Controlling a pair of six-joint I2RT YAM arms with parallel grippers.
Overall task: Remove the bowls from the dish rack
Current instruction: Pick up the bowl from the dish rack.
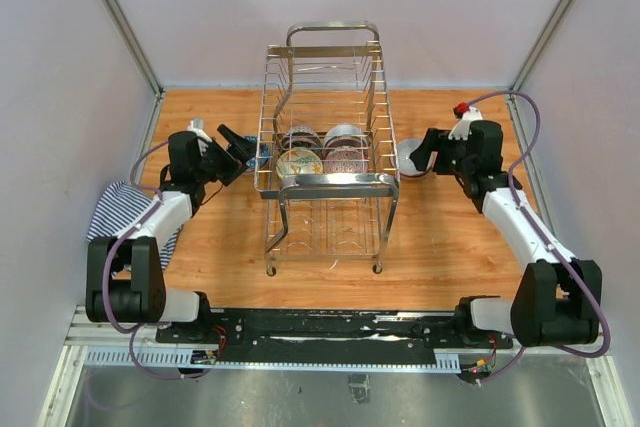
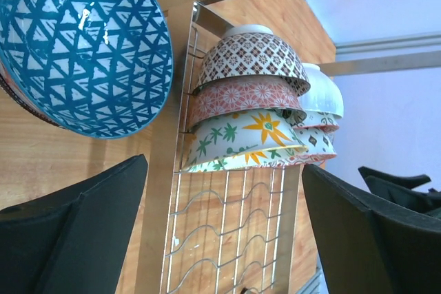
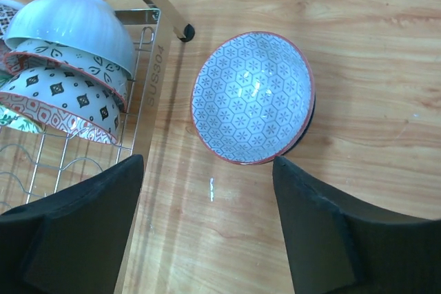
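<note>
Your left gripper (image 1: 243, 150) and right gripper (image 3: 207, 163) stand apart, empty. Bowls (image 2: 248, 111) sit nested on edge inside the rack (image 1: 335, 182). A blue bowl (image 2: 83, 46) lies left of it and a hexagon bowl (image 3: 251, 98) right. Expect rigid, glazed, slippery, breakable ware: pinch one rim.

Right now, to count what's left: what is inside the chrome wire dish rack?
Two rows of nested ceramic bowls lean on edge in it, mostly patterned, one plain white bowl. They overlap, so the count is hidden.

blue bowl (image 2: 83, 46) edge-cropped, striped cloth (image 1: 108, 212) part-hidden
</note>
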